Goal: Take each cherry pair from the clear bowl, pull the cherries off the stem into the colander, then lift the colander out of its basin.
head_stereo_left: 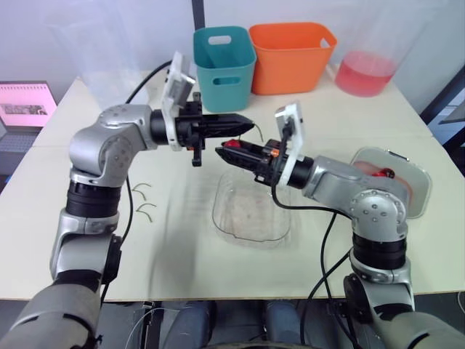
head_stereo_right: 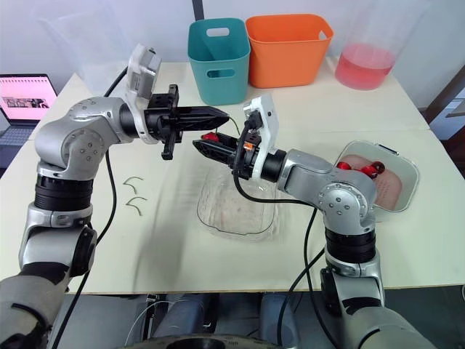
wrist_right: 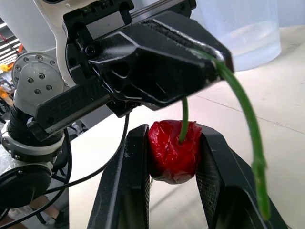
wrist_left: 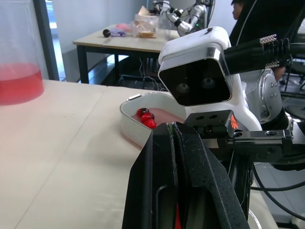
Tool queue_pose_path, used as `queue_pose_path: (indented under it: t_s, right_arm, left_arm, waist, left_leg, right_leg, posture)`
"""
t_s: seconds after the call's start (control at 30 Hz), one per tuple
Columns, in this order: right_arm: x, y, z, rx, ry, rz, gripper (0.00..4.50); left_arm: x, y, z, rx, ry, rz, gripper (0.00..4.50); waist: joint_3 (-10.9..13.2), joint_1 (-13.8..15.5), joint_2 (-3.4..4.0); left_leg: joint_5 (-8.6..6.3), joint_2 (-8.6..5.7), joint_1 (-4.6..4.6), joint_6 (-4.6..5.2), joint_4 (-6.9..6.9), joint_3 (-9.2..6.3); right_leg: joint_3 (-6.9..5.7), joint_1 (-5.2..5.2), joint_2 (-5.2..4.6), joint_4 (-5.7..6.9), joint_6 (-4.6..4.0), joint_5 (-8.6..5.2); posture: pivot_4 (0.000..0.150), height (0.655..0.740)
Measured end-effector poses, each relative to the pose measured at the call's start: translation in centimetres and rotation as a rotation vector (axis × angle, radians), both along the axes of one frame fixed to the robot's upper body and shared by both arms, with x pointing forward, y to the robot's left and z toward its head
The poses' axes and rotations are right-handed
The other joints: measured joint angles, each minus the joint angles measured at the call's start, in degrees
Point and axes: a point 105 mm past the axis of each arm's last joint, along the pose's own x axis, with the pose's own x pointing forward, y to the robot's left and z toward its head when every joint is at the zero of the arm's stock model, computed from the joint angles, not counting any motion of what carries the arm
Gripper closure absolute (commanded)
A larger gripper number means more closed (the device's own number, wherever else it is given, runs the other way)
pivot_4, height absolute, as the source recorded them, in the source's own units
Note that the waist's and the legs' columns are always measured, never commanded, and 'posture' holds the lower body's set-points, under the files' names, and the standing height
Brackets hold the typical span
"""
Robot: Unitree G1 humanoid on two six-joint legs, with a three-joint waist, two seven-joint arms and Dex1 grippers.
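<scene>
Now, the pull!
Left gripper [head_stereo_right: 221,113] clenched on stem [wrist_right: 240,102], right gripper [head_stereo_right: 203,145] clamping cherry [wrist_right: 174,150]: tug straight apart, drop over the colander [head_stereo_right: 403,193] at the table's [head_stereo_right: 182,276] right edge.

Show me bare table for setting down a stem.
Bare: the near strip in front of the clear basin; the stretch between the orange bin and the cherry bowl. Crowded: over the basin, where the left claw and right claw meet on a cherry, and by the loose stems.
</scene>
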Motion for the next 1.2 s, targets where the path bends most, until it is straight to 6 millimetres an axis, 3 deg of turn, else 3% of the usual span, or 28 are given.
queue_pose_path:
  t_s: [0.13,0.33,0.77,0.83,0.93,1.1,1.2]
  right_arm:
    - [-0.2,-0.3,-0.6,-0.04,-0.006,-0.007,3.24]
    - [-0.5,-0.5,-4.5,-0.183,0.061,-0.01,3.24]
    - [-0.1,-1.4,-4.0,-0.181,0.045,-0.035,3.24]
    - [0.3,-2.8,-3.6,-0.199,0.027,-0.077,3.24]
    - [1.0,-6.9,-2.3,-0.234,-0.018,-0.208,3.24]
    - [0.9,-16.2,-1.1,-0.363,-0.035,-0.481,3.24]
    - [0.1,-21.1,-2.1,-0.495,0.0,-0.616,3.24]
  left_arm:
    - [0.1,-0.1,-0.1,-0.004,0.009,-0.001,4.5]
    - [0.2,-0.1,0.1,-0.012,0.008,0.003,4.5]
    - [0.2,-0.1,0.1,-0.014,0.009,0.002,4.5]
    - [0.2,-0.1,0.1,-0.014,0.007,0.003,4.5]
    - [0.2,0.4,0.0,0.001,-0.014,0.015,4.5]
    - [0.2,0.8,-0.7,0.023,-0.023,0.033,4.5]
    - [0.1,0.6,-1.0,0.028,-0.021,0.019,4.5]
  waist:
    - [0.0,0.0,0.0]
    - [0.0,0.0,0.0]
    - [0.0,0.1,0.0]
    - [0.0,0.2,0.0]
    - [0.0,0.5,0.0]
    - [0.0,0.6,-0.01]
    - [0.0,0.5,-0.01]
  left_leg:
    - [0.0,0.0,0.0,0.0,0.0,0.0]
    - [-0.01,0.0,0.0,0.01,0.01,0.02]
    - [-0.01,0.01,0.0,0.02,0.0,0.01]
    - [-0.01,-0.01,0.0,0.02,0.0,0.02]
    - [-0.07,-0.03,-0.01,0.12,0.02,0.01]
    - [-0.14,-0.05,0.0,0.25,0.0,0.06]
    - [-0.15,-0.05,0.01,0.26,0.0,0.17]
  right_leg:
    - [0.0,0.0,0.0,0.0,0.0,0.0]
    - [0.0,0.0,0.01,0.0,0.0,0.0]
    - [0.0,0.01,0.02,-0.01,0.0,0.0]
    - [0.01,0.01,0.01,-0.01,0.0,0.0]
    - [-0.01,0.07,-0.02,-0.06,0.0,0.0]
    - [-0.03,0.16,0.0,-0.23,0.0,0.0]
    - [-0.03,0.17,0.03,-0.24,0.01,0.0]
  posture:
    - [0.15,0.74]
    - [0.15,0.74]
    - [0.15,0.74]
    - [0.15,0.74]
    - [0.15,0.74]
    - [0.15,0.74]
    - [0.15,0.74]
